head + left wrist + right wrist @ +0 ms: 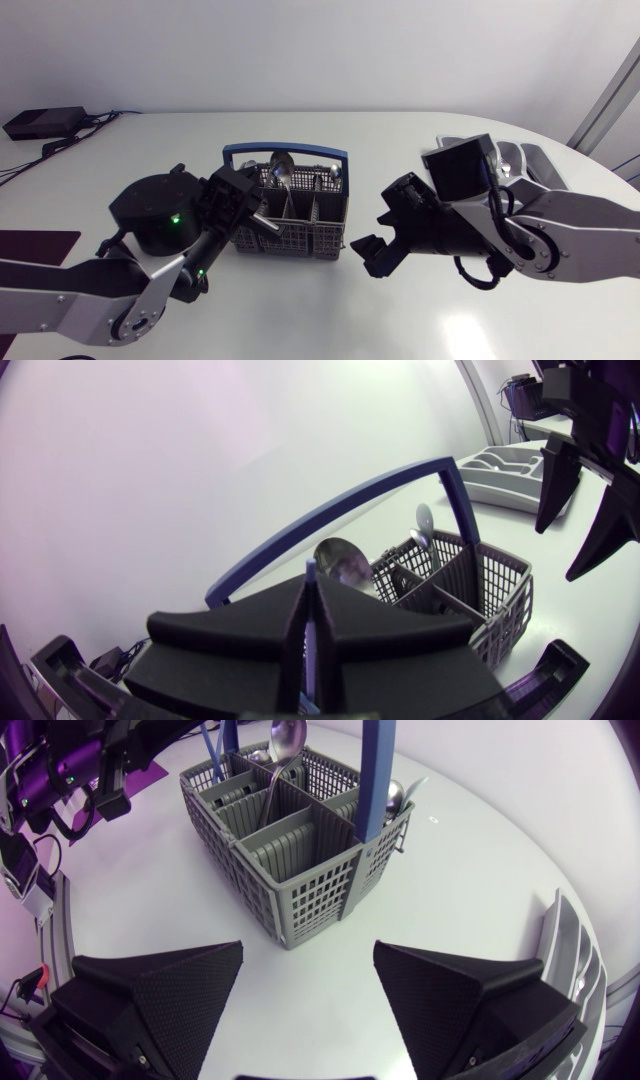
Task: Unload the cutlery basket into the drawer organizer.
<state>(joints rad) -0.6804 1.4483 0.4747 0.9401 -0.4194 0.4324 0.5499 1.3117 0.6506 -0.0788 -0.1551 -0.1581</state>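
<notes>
The grey cutlery basket with a blue arched handle stands mid-table and holds several spoons. At its left compartment my left gripper is shut on a thin blue-handled piece of cutlery, which stands upright between the pressed-together fingers; its working end is hidden. My right gripper hangs open just right of the basket, its fingers wide apart with nothing between them. The grey drawer organizer lies at the back right, partly hidden by my right arm.
A black pad lies at the table's left edge. Bare white tabletop stretches in front of the basket. The organizer lies well away from my right gripper's finger.
</notes>
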